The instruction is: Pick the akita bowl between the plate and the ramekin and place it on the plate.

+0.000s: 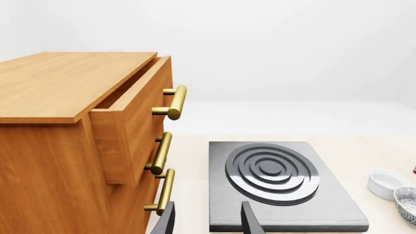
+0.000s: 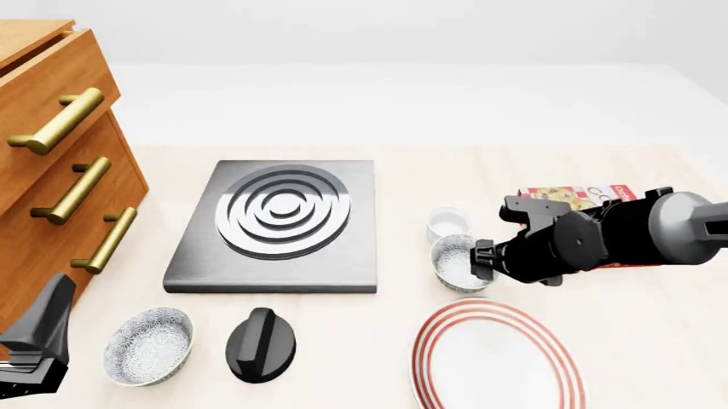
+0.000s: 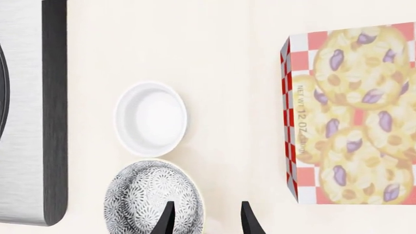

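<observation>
— Containers on the desk point(image 2: 637, 341)?
— Four. Akita bowl point(image 2: 458, 262) sitting between the ramekin point(image 2: 448, 224) behind and the plate point(image 2: 497, 358) in front, just touching the ramekin's rim by the look of the right wrist view, apart from the plate. Second speckled bowl point(image 2: 148, 346) well off to the left, beside a black knob point(image 2: 261, 344).
— Anything inside them?
— Nothing seen in the ramekin, plain white inside. Same for the akita bowl, only its speckled pattern. Plate bare apart from its red rings.
— Right gripper point(image 3: 204, 217)?
— Hovering at the akita bowl's right edge, fingers point(image 3: 248, 219) parted, one over the rim, the other over bare desk. Gripping nothing.
— Left gripper point(image 1: 206, 222)?
— Low at the near left corner, fingers spread and idle, pointed toward the stove plate point(image 2: 279, 223) and the wooden drawer unit point(image 2: 51, 170).
— Drawer contents?
— Top drawer point(image 1: 130, 117) ajar; inside too dark to tell.
— Anything else near the bowl?
— Cookie box point(image 3: 351, 114) lying flat on the desk, to the right of the ramekin, partly behind the right arm.
</observation>
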